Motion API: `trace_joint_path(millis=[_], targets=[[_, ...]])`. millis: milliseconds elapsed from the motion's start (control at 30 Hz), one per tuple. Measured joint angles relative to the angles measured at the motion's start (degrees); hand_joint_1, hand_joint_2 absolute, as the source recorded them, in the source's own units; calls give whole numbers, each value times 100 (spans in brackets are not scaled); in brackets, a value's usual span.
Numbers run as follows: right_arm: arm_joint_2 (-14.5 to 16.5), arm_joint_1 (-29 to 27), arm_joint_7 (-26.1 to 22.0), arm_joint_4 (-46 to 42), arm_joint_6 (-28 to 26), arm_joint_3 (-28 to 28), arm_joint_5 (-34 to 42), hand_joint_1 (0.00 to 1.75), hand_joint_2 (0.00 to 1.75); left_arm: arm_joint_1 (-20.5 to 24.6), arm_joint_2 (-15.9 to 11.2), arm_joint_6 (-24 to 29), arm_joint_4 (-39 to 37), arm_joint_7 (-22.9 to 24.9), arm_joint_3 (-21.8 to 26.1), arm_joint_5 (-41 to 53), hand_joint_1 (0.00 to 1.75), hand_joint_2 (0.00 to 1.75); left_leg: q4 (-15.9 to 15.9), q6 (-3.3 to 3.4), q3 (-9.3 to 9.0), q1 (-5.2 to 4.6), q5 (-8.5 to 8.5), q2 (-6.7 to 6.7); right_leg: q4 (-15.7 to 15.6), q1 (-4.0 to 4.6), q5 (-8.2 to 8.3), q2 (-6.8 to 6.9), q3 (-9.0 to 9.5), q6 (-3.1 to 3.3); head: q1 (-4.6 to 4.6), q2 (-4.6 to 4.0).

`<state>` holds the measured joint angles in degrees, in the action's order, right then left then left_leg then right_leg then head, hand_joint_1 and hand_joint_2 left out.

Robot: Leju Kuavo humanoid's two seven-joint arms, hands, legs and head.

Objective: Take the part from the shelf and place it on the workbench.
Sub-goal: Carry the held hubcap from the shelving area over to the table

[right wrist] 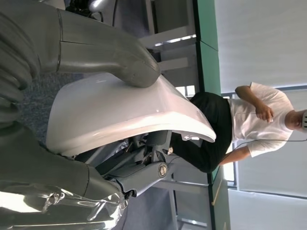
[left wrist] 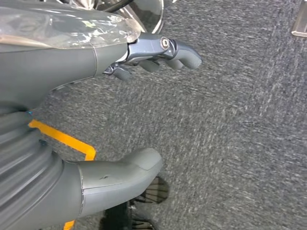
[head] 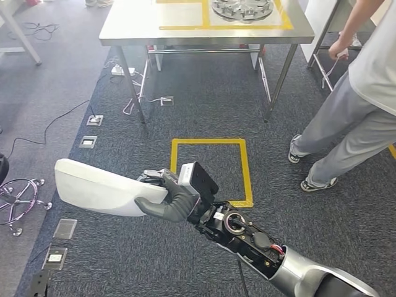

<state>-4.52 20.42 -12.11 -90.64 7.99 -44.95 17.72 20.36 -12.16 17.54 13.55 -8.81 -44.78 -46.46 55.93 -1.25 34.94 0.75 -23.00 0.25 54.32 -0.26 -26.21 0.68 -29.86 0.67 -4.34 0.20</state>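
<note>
White and glossy, the part (head: 100,187) is a long curved panel held out over the grey carpet (head: 205,111) in front of the robot, well short of the workbench (head: 140,28). The right hand (head: 175,198) grips it at one end: in the head view the thick grey thumb (head: 156,207) lies along the panel's near edge, and in the right wrist view the thumb (right wrist: 119,52) presses on the panel's smooth outer face while the darker fingers (right wrist: 145,172) sit behind it on the other side. The panel (right wrist: 119,110) tapers to a narrow tip that points away from the wrist.

The workbench is a steel table with yellow tape lines on its top and a round grey metal fixture (head: 242,7) at its far edge. On the carpet between the robot and the workbench lies a yellow taped square (head: 211,170). A person (head: 354,105) in grey trousers and a light shirt stands to the right of the table, one hand near a metal frame. Another person (right wrist: 246,124) in a white shirt appears in the right wrist view, beyond the panel's tip.

The left hand (left wrist: 108,110) hangs over the carpet with its fingers (left wrist: 173,52) extended and apart from the thumb (left wrist: 123,175); it seems to hold nothing, though the palm is partly hidden.
</note>
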Motion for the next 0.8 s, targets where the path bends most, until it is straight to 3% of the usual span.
trace_joint_path(millis=[100,167,200,267,300,333,367,433,500,600,667,733,800], targets=[[0,6,-25,0,-19,0,30,175,175,-4,-2,3,0,0,0,-9,0,175,-133,98,-74,-30,-25,-15,-7,14,-38,13,9,-85,-18,0],[0,14,-44,0,-27,1,48,175,175,-6,-3,7,0,0,0,-16,0,175,-159,170,-111,-19,-33,-26,169,-3,-179,0,-67,-137,-25,-1],[0,20,-50,1,-29,2,56,175,175,-2,-3,9,0,0,0,-17,0,175,-173,204,-134,-14,-38,-30,445,-11,-330,-14,-195,-157,-37,-1],[0,23,-56,8,-36,1,68,175,175,0,-2,10,0,0,0,-18,0,175,-174,252,-160,-25,-62,-39,1291,-18,-682,-39,-606,-182,-62,0],[-1,17,-57,18,-43,1,71,175,175,-5,0,10,0,0,0,-19,0,175,-173,265,-174,-31,-75,-47,1649,-18,-777,-44,-801,-191,-72,0],[-1,11,-57,28,-51,1,71,175,175,-12,2,10,0,0,0,-19,0,175,-171,271,-192,-36,-91,-59,1806,-18,-755,-46,-911,-192,-75,0],[-2,7,-57,38,-57,1,71,175,175,-17,4,10,0,0,0,-20,0,175,-168,270,-218,-38,-109,-74,1724,-18,-615,-48,-909,-186,-80,0],[-2,12,-56,46,-66,1,74,175,175,-21,6,12,0,0,0,-23,0,175,-163,250,-287,-38,-159,-107,980,-17,-127,-60,-626,-147,-94,0],[-2,28,-54,46,-72,1,83,175,175,-17,8,16,0,0,0,-32,0,175,-143,210,-314,-54,-199,-132,297,0,142,-87,-303,-105,-88,0],[-2,32,-49,45,-79,1,91,175,175,-33,7,23,0,0,0,-42,0,175,-135,139,-279,-62,-205,-146,67,8,112,-100,-170,-58,-79,0],[-1,36,-49,44,-80,2,91,175,175,-37,2,26,0,0,0,-41,0,175,8,87,-221,-53,-309,-127,15,-14,131,-91,-132,-11,-63,0],[0,46,-50,44,-80,2,92,175,175,-31,-3,27,0,0,0,-40,0,175,623,36,78,-33,-606,-100,-18,-27,134,-70,-99,31,-33,0],[0,42,-48,45,-80,1,93,175,175,-47,-3,27,0,0,0,-42,0,175,1432,-8,529,-13,-882,-86,-19,-27,121,-55,-92,52,-14,0]])
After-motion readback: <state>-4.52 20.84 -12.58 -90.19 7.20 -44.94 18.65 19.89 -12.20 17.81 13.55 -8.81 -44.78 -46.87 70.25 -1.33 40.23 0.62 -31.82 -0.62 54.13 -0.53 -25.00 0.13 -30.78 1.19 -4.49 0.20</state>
